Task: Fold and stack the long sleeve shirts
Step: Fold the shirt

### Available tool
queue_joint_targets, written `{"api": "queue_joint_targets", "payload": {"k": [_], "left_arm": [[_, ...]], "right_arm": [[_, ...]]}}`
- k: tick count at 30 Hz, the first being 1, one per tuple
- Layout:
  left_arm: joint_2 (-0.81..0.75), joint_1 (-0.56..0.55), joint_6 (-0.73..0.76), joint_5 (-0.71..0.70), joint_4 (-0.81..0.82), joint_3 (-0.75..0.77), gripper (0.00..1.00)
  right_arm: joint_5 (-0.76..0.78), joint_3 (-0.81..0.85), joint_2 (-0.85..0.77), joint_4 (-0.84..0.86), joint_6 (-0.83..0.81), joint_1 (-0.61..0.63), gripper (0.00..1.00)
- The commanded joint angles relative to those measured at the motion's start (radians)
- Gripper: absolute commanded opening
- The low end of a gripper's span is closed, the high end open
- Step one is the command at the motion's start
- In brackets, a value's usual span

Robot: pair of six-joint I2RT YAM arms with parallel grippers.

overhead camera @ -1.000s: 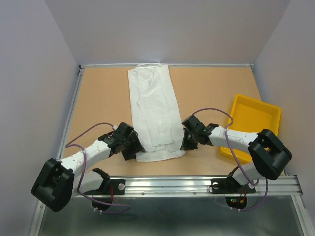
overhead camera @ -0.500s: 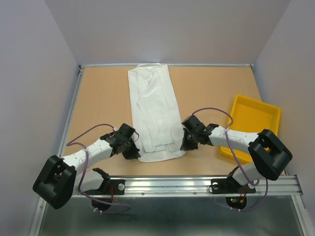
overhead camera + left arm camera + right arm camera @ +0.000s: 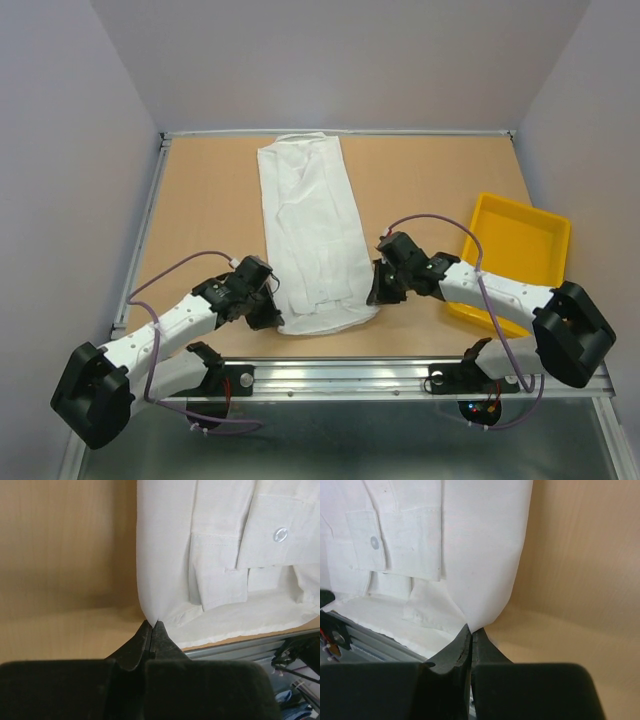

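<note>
Down at the left, the left gripper (image 3: 272, 315) is pinched tight on the near left corner of the white shirt (image 3: 310, 230), with fabric caught between its fingertips (image 3: 139, 641). The shirt lies folded into 1 long strip down the middle of the table (image 3: 200, 200), with 2 cuffs showing near its front end. The right gripper (image 3: 376, 294) is likewise clamped on the near right corner. Farther right sits a yellow tray (image 3: 498, 215), apart from the shirt.

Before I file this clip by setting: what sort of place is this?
Probably a lab robot workcell, not a home: plain grey walls box in a wooden tabletop, two arms are bolted to an aluminium rail, with a white shirt and yellow tray as props.
</note>
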Motion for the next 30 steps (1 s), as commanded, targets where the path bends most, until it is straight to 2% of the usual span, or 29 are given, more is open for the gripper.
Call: {"api": "queue_joint_targets", "payload": {"k": [1,4,9,14,19,25,30], "left_arm": [[-0.013,-0.019,0.037,0.016,-0.100,0.049,0.00],[-0.022,-0.018,0.043,-0.053,-0.143,0.134,0.00],[0.011,-0.010,0.077,-0.217,-0.171,0.331,0.00],[0.113,0.043,0.163,-0.372,-0.179,0.504,0.00],[0.223,0.126,0.245,-0.390,-0.071,0.590,0.00],[0.353,0.263,0.304,-0.331,0.093,0.655,0.00],[0.468,0.310,0.359,-0.326,0.161,0.743,0.00]], "right_arm": [[-0.058,0.021,-0.054,-0.078,-0.051,-0.002,0.00],[-0.031,0.065,-0.071,-0.110,-0.063,-0.002,0.00],[0.044,0.268,-0.021,-0.194,-0.109,-0.013,0.01],[0.078,0.500,0.076,-0.227,-0.181,-0.067,0.01],[0.089,0.689,0.223,-0.231,-0.247,-0.133,0.01],[0.083,0.922,0.393,-0.228,-0.309,-0.183,0.01],[0.078,1.073,0.559,-0.227,-0.339,-0.212,0.01]]}}
